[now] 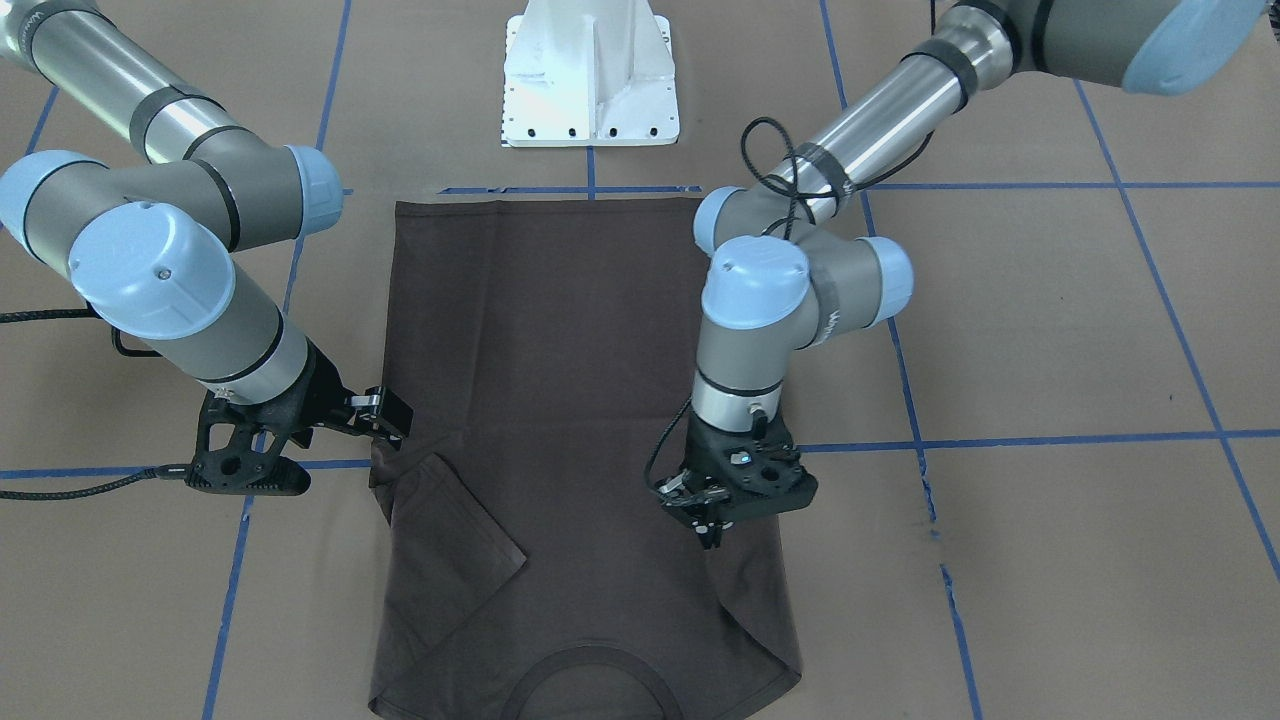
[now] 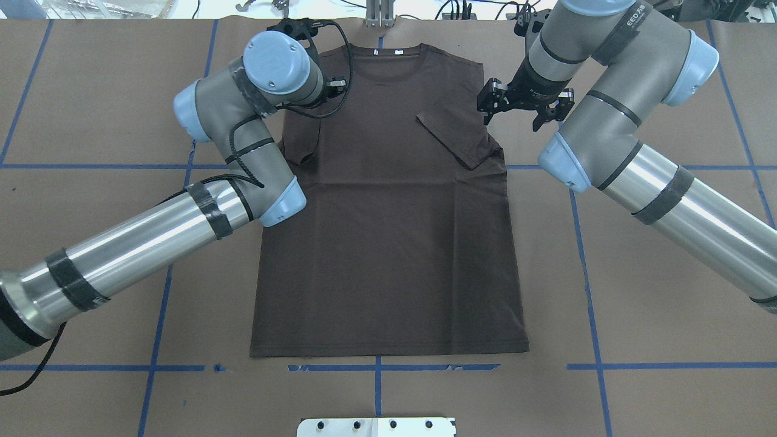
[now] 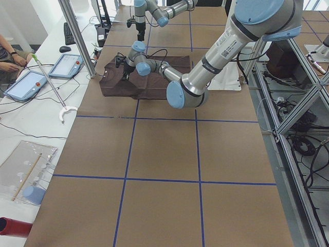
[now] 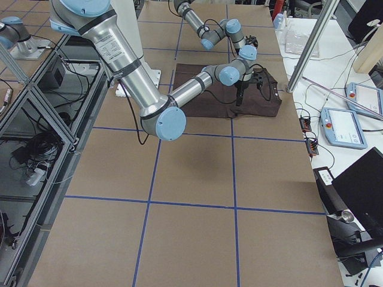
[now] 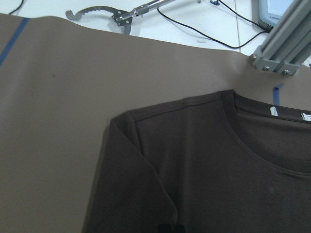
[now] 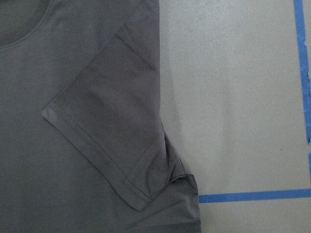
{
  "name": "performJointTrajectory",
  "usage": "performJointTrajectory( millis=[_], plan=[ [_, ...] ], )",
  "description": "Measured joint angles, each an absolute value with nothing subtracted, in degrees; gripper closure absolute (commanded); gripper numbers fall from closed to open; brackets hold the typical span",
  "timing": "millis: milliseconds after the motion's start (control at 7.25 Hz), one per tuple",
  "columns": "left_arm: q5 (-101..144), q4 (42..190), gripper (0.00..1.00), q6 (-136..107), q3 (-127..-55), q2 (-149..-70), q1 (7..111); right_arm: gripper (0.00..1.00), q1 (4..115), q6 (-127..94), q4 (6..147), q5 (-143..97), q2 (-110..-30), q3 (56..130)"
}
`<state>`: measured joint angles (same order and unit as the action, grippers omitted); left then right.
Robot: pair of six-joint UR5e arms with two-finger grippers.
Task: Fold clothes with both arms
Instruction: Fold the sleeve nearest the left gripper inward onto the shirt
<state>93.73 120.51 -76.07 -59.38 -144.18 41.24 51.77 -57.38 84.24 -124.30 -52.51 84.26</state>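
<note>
One T-shirt (image 2: 388, 243), dark brown-grey, spread flat mid-bench (image 2: 668, 291) on brown paper gridded with blue tape (image 2: 91, 165). Hem lies toward the white pedestal (image 1: 590, 80); collar (image 1: 590, 658) lies at the far edge, away from the robot.

Both short sleeves are turned in over the body. Right sleeve (image 6: 112, 126) lies as a slanted flap across the chest, hem stitching showing, with a small bunch of cloth at the armpit. Left sleeve (image 2: 301, 145) is also folded in and partly hidden under the left arm's elbow.

Right claw (image 1: 320, 445): raised, just outside the shirt's right edge near the armpit. Its fingers are spread wide and hold nothing; one fingertip (image 1: 388, 408) sits above the cloth's edge.

Left claw (image 1: 712, 525): pointed down over the left shoulder area, tips close to the fold line. The fingers are closed; cannot tell whether they touch the fabric. The wrist view shows the shoulder seam and collar below it.
</note>
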Motion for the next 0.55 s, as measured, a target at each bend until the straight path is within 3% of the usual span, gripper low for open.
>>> performJointTrajectory(
  millis=[552],
  plan=[
    [93.68, 122.09, 1.00, -77.22, -55.17, -146.77, 40.84, 0.00, 51.06, -58.69, 82.70, -124.28, -52.73, 83.76]
  ],
)
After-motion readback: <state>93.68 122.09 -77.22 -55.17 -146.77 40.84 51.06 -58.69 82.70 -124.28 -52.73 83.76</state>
